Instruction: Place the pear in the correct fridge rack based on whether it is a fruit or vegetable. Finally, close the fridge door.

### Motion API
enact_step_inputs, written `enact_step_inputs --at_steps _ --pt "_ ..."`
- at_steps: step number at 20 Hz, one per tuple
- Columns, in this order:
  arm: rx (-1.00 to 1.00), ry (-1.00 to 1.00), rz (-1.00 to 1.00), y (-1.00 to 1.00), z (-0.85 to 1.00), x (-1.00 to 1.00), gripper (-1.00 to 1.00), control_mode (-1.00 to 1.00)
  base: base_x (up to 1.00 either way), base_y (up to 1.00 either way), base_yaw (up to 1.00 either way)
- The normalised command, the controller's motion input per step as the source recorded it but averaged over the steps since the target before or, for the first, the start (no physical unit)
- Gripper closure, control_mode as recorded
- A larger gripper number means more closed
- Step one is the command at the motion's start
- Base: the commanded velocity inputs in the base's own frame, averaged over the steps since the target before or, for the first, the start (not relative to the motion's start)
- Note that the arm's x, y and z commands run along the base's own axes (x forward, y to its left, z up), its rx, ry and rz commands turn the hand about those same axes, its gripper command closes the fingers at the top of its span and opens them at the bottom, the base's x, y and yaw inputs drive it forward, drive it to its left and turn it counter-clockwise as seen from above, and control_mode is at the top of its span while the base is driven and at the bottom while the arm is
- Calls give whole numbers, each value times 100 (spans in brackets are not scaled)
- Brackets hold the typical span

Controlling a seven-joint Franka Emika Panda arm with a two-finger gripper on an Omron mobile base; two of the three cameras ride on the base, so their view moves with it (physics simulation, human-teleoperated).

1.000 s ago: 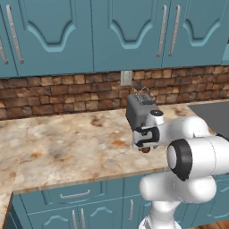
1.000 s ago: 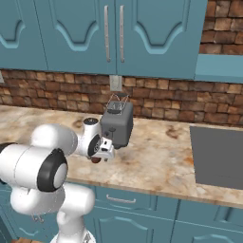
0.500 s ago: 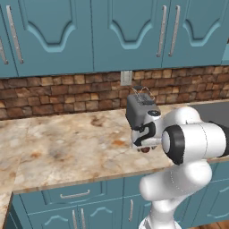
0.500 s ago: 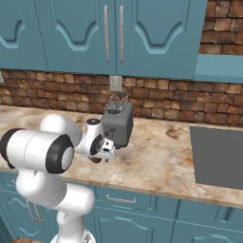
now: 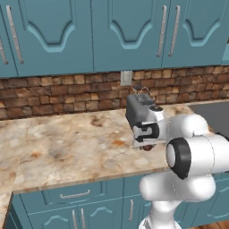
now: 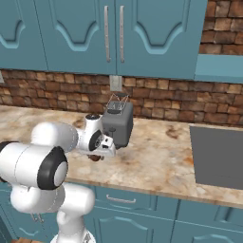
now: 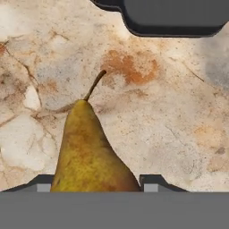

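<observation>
We see the end effector [image 7: 96, 181] clamped on the pear [image 7: 88, 152] — its 2 dark fingertips [image 7: 154, 181] sit tight against the fruit's wide base, one on each side, in the hand view. The pear is held just above the marbled table [image 7: 170, 129], stem pointing toward the grey toaster [image 5: 137, 112]. From the base views the hand is low at the table — just in front of the toaster.

one pear [image 7: 89, 152], one toaster [image 5: 139, 112], two wall outlets [image 5: 126, 78]
</observation>
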Motion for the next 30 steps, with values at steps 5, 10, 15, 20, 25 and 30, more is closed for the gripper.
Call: enact_step_inputs --at_steps 5,10,15,20,25,30 --pt "0 -25 3 0 100 -97 100 -100 0 0 0" --pt "0 -32 1 0 100 -99 100 -100 0 0 0" --pt "0 -35 0 0 100 -92 100 -100 0 0 0" --pt "0 -27 0 0 94 -53 100 -100 0 0 0" --pt "0 -7 0 0 19 -29 100 100 -33 0 0" --pt "0 0 0 0 0 0 100 100 -100 -7 -3"
